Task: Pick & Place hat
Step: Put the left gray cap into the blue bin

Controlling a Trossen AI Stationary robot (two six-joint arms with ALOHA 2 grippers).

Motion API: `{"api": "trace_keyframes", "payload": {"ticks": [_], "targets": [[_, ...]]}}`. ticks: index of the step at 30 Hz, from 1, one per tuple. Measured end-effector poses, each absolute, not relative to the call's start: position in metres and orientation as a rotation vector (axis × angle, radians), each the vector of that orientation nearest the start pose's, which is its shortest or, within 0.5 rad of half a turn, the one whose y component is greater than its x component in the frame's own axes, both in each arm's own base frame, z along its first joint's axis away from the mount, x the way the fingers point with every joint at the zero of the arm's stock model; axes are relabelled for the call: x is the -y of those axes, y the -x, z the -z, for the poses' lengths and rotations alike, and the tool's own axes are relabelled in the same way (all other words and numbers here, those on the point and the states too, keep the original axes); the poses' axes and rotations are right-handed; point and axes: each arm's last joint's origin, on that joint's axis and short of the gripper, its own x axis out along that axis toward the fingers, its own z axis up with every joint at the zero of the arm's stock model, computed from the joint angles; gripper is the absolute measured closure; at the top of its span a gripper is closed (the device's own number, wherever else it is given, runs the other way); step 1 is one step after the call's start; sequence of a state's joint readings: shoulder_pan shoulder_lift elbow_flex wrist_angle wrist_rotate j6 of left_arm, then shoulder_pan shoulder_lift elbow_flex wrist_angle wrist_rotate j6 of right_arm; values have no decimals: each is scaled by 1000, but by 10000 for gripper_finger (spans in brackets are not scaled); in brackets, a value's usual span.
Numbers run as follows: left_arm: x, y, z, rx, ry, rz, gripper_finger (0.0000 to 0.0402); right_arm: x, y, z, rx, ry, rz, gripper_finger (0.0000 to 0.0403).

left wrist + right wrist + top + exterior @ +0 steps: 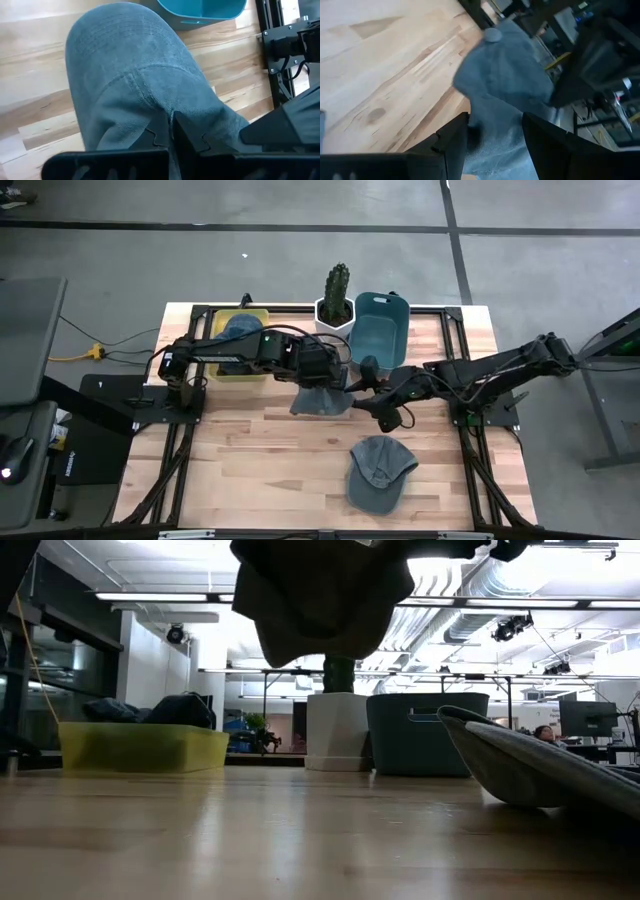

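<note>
We observe the left gripper [322, 380] near the middle of the table [250, 450], its fingers [187, 137] closed together on the fabric of a blue-grey hat [318, 397]. In the low view this hat [320, 595] hangs clear of the tabletop, with open air beneath it. The right gripper [375, 395] sits just beside the same hat on the side toward the right edge; its fingers [452, 140] stand apart with a fold of the hat [505, 75] between them, and we cannot tell whether they press on it.

We count three hats. The second hat [378, 470] lies flat near the front edge, right of centre, well apart from both grippers. The third hat [240, 330] rests inside the yellow bin [240, 370] at the back edge, left of centre.

We count two bins: the yellow one and a teal bin [380, 330] at the back edge, right of centre. One potted cactus [336, 300] stands between them. The front left part of the table is bare wood. The back edge is crowded by the bins and the cactus.
</note>
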State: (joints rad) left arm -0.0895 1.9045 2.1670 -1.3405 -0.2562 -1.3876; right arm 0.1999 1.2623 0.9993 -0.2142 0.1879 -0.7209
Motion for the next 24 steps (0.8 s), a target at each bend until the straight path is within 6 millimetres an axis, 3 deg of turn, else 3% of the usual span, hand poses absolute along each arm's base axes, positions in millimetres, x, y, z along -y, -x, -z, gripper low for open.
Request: {"api": "trace_keyframes", "payload": {"ticks": [10, 24], "targets": [[18, -377, -393, -731, 1055, -793, 401, -57, -266, -310, -437, 790, -140, 221], [18, -383, -396, -695, 1044, -723, 402, -52, -267, -312, -474, 802, 11, 221]]}}
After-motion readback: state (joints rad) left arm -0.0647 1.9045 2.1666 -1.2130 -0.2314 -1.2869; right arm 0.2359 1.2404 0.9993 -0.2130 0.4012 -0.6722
